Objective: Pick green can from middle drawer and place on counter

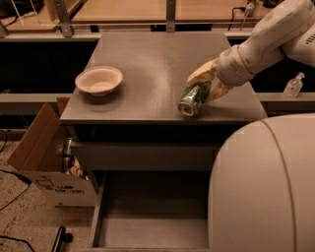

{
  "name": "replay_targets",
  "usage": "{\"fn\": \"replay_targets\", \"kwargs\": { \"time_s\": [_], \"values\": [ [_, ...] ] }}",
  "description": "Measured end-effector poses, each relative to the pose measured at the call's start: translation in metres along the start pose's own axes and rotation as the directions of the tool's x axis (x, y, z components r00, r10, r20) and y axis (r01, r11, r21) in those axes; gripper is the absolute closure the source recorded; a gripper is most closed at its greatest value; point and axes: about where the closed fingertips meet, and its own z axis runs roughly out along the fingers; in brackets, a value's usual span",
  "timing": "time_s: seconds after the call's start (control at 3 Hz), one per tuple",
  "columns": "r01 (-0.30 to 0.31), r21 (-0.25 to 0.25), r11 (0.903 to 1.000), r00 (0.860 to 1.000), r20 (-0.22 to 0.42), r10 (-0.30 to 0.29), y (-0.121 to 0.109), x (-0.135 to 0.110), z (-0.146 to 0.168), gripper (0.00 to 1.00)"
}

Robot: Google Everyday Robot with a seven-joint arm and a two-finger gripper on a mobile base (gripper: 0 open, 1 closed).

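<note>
The green can [193, 98] is tilted, silver end toward me, over the front right part of the grey counter [147, 69]. My gripper [204, 87] is opening around the green can, with pale fingers [198, 75] on either side of it. The can's lower end is at or just above the counter surface; I cannot tell if it touches. The middle drawer [147, 226] stands pulled open below the counter, its grey floor bare where it shows.
A beige bowl [99, 80] sits on the counter's left side. An open cardboard box [44, 157] stands on the floor at left. A clear pump bottle [294, 85] stands at right. My white body [266, 187] fills the lower right corner. A wooden surface with metal posts [147, 10] lies behind.
</note>
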Motion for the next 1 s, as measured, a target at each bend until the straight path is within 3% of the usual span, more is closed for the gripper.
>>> {"fn": "replay_targets", "kwargs": {
  "time_s": [0.33,0.67,1.0],
  "values": [
    [0.002,0.0,1.0,1.0,0.004,-0.002,-0.001,-0.001,0.002,0.11],
    [0.007,-0.009,0.9999,1.0,0.0,-0.007,-0.003,-0.001,0.003,0.0],
    [0.043,-0.031,0.9986,0.998,-0.043,-0.045,-0.016,-0.001,-0.013,0.0]
  ]
}}
